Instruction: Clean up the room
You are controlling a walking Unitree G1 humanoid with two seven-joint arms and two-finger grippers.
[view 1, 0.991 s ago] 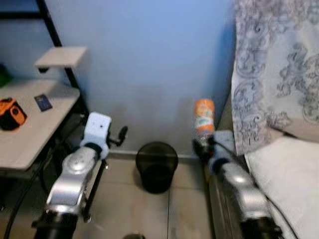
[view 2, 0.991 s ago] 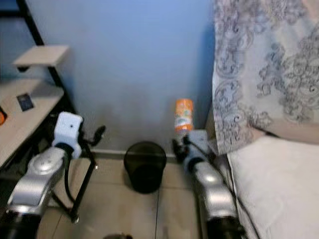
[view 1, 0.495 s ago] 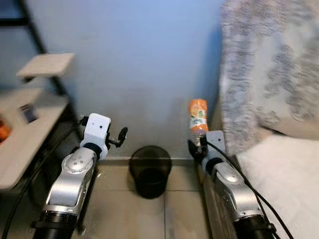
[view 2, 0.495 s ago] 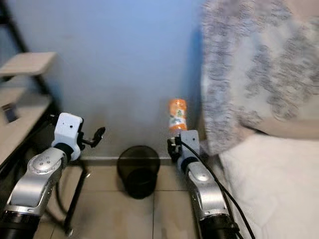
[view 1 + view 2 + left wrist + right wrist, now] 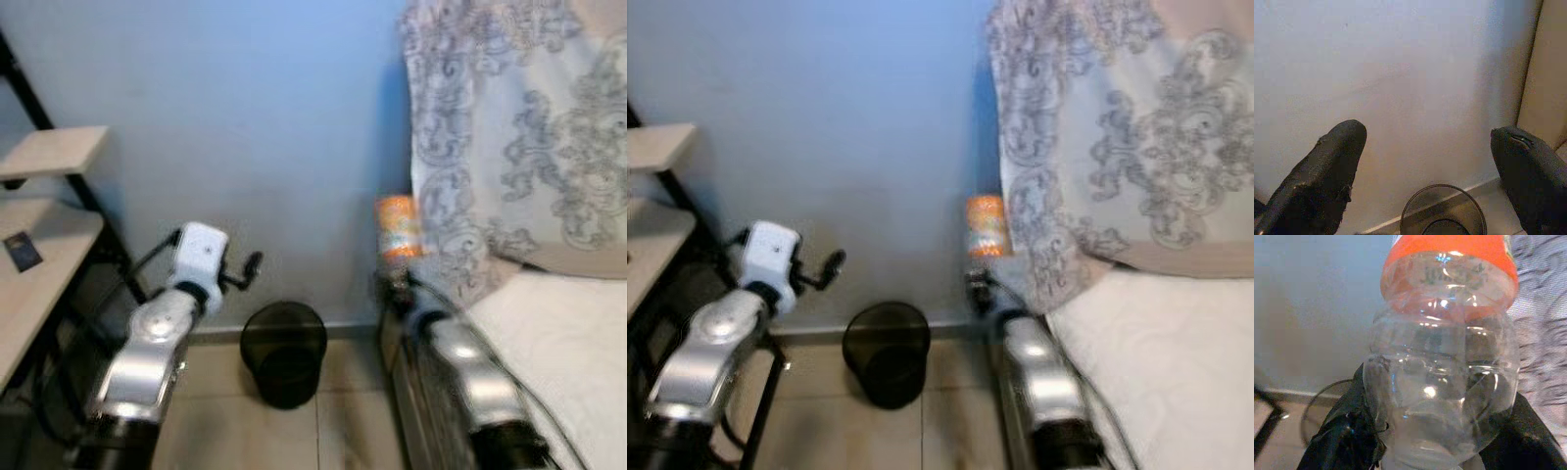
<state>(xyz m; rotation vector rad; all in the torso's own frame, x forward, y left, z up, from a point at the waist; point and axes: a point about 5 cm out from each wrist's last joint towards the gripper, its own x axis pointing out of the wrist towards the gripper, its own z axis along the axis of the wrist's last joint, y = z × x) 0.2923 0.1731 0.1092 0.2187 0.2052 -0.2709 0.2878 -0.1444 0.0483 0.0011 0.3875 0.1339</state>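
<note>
Clear plastic with an orange label: the empty bottle stands upside down in the right pincer, whose black fingers close on its neck end (the head views are blurred here). Below and to the left of that pincer, a black mesh bin sits on the tiled floor against the blue wall. The left pincer hovers above and just left of the bin, its fingers spread wide and holding nothing. Beyond the right pincer hangs a grey patterned curtain, with a white bed beside the right arm. Left of the left pincer is a pale wooden surface.
</note>
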